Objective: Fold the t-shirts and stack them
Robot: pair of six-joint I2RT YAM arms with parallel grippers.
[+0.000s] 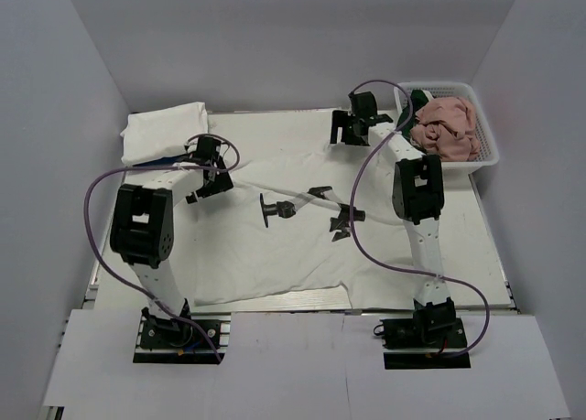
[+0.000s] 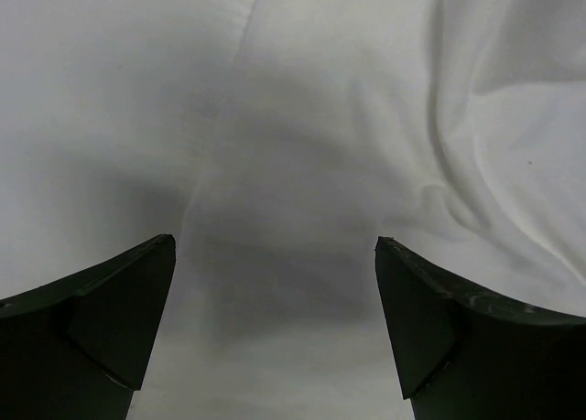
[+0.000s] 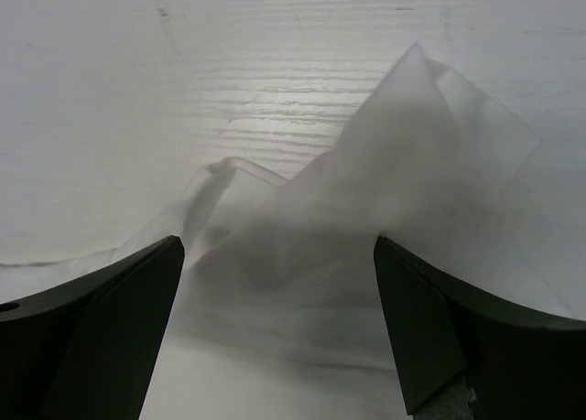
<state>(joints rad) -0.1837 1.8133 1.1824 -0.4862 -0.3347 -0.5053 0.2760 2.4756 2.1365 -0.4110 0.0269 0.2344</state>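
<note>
A white t-shirt (image 1: pixel 265 251) with a dark robot-arm print (image 1: pixel 307 210) lies spread flat on the table. My left gripper (image 1: pixel 209 175) is open and empty low over its left shoulder; the left wrist view shows white cloth (image 2: pixel 302 145) between the spread jaws (image 2: pixel 275 242). My right gripper (image 1: pixel 348 129) is open and empty at the shirt's far right edge; the right wrist view shows a thin raised cloth corner (image 3: pixel 412 136) just ahead of the jaws (image 3: pixel 277 242). Folded white shirts (image 1: pixel 165 132) are stacked at the back left. A dusty pink shirt (image 1: pixel 449 127) and a dark green one (image 1: pixel 422 98) sit in the basket.
The white mesh basket (image 1: pixel 485 155) stands at the back right corner against the wall. Purple cables loop off both arms above the shirt. Bare table (image 1: pixel 481 255) shows to the right of the shirt. Grey walls close in on three sides.
</note>
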